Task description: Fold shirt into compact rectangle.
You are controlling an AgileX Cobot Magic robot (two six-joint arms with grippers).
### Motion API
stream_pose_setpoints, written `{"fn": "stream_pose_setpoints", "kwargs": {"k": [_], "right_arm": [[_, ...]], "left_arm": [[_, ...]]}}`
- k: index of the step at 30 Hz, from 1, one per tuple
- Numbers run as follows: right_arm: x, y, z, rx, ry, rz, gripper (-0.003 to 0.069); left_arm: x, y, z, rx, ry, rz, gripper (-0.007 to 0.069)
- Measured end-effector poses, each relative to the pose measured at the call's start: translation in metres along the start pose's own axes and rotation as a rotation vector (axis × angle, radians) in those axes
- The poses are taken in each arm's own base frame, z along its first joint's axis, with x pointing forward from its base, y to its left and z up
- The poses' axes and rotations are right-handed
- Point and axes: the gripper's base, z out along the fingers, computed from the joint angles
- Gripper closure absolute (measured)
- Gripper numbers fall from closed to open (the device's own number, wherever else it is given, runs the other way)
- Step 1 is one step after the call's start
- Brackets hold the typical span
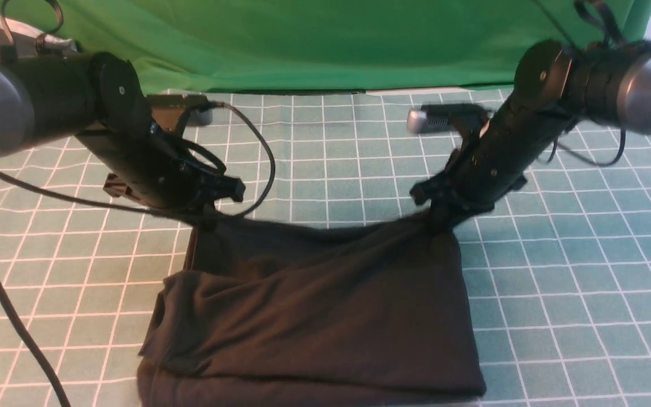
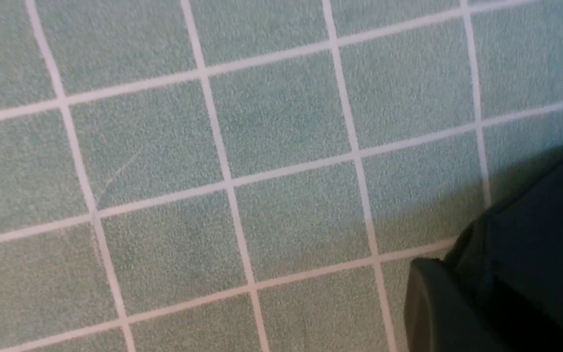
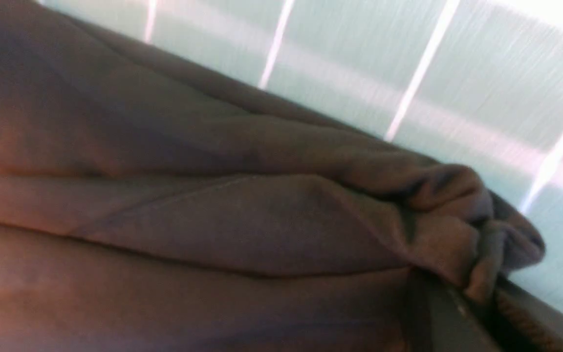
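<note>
Gripping both far corners of the shirt [image 1: 314, 305], left hand [image 1: 207, 217] and right hand [image 1: 441, 223] closed on cloth; shirt lies mid-table toward the near edge. Left wrist view: dark fabric over the gridded table [image 2: 213, 146]. Right wrist view: bunched corner pinched. Advice: lift both corners level, draw evenly.

- Even, soft light in the front view; the right arm [image 1: 529, 141] smears with motion blur.
- The shirt [image 1: 325, 316] reads as dark, low-detail folds.
- The right wrist view is streaked, with glare whitening the grid mat [image 3: 482, 98].
- The left wrist view is sharp.
</note>
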Motion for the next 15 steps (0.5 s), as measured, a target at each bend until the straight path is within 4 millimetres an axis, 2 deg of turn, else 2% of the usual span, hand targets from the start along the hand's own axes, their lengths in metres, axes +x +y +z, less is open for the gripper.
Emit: {"fn": "stream_pose_setpoints", "kwargs": {"k": [5,13,15], "right_arm": [[-0.016,0.000,-0.014,0.035,-0.075,-0.049,0.0606],[-0.019,-0.004,-0.016,0.085,-0.092,-0.082,0.0599],[-0.019,-0.004,-0.016,0.087,-0.092,-0.083,0.0566]], "left_arm": [[-0.015,0.000,-0.007,-0.018,-0.091,0.001,0.0601],[-0.021,0.002,-0.002,-0.038,-0.121,0.011,0.0595],[-0.021,0.003,-0.001,-0.041,-0.119,0.014,0.0561]]}}
